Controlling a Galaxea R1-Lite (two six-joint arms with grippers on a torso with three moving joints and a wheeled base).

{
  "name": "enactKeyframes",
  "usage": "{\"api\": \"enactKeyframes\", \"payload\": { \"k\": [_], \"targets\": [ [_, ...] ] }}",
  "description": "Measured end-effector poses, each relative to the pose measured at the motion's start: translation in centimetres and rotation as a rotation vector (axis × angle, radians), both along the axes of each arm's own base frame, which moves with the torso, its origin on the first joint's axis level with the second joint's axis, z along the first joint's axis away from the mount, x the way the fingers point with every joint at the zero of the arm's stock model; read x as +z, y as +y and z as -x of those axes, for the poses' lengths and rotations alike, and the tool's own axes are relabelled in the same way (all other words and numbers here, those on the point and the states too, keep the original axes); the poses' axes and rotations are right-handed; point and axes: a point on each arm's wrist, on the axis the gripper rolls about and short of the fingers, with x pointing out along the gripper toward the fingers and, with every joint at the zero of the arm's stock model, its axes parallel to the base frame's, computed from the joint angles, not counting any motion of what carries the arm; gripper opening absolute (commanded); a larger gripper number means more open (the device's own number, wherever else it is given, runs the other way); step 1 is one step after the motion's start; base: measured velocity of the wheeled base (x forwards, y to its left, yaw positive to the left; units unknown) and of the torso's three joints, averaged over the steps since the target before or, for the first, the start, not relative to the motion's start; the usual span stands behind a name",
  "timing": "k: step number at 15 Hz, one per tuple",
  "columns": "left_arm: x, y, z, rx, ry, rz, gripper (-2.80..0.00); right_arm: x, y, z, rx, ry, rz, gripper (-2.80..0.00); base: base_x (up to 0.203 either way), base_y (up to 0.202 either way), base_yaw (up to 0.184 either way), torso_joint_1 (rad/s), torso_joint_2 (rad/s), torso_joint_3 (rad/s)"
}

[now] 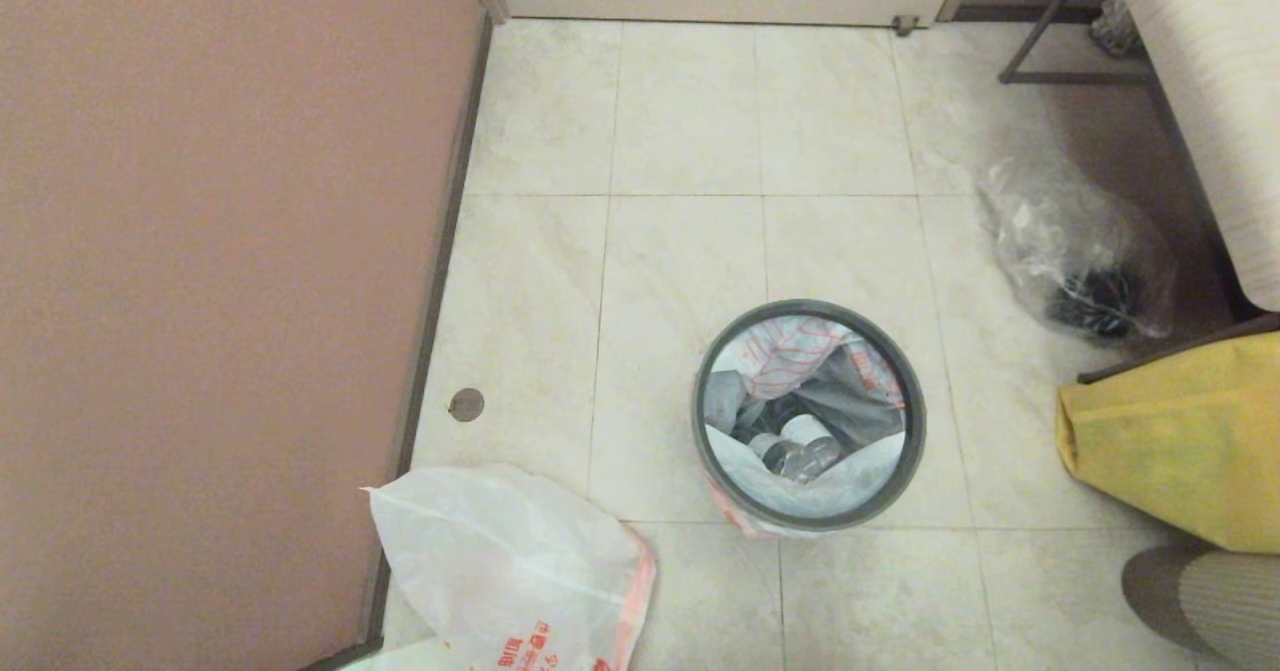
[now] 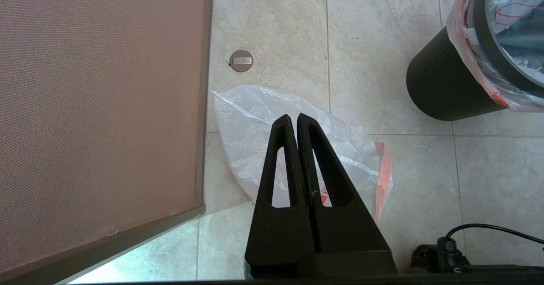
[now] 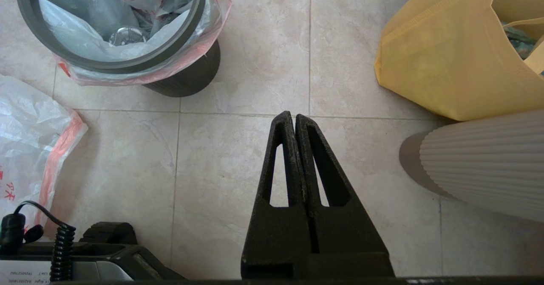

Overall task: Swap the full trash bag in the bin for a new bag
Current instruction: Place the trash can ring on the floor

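Observation:
The bin (image 1: 808, 316) is a small round black bucket with a dark grey hoop rim, standing on the tiled floor. The full trash bag (image 1: 830, 481) lines it, white with pink-red trim folded over the rim, holding clear plastic bottles and other trash. The new bag (image 1: 500, 561) lies flat on the floor to the bin's left, white with a pink border and red characters. My left gripper (image 2: 294, 117) hangs shut above the new bag (image 2: 255, 123), holding nothing. My right gripper (image 3: 290, 115) hangs shut over bare tiles, right of the bin (image 3: 187, 77). Neither arm shows in the head view.
A pinkish partition (image 1: 220, 281) walls off the left. A clear bag with dark contents (image 1: 1085, 261) lies at the back right. A yellow bag (image 1: 1180, 441) and a ribbed pale post (image 3: 484, 166) stand at the right. A round metal floor plate (image 1: 466, 404) sits near the partition.

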Motion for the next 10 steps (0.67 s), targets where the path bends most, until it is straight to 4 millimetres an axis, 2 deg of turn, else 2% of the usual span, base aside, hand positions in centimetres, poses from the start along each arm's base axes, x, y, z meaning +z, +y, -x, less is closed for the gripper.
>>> {"api": "enactKeyframes", "payload": {
  "k": [10],
  "targets": [
    [0.0, 0.0, 0.0, 0.0, 0.0, 0.0, -2.8, 0.0, 0.0, -0.01, 0.0, 0.001, -0.001, -2.8, 0.0, 0.0, 0.0, 0.0, 0.0, 0.0]
  ]
}}
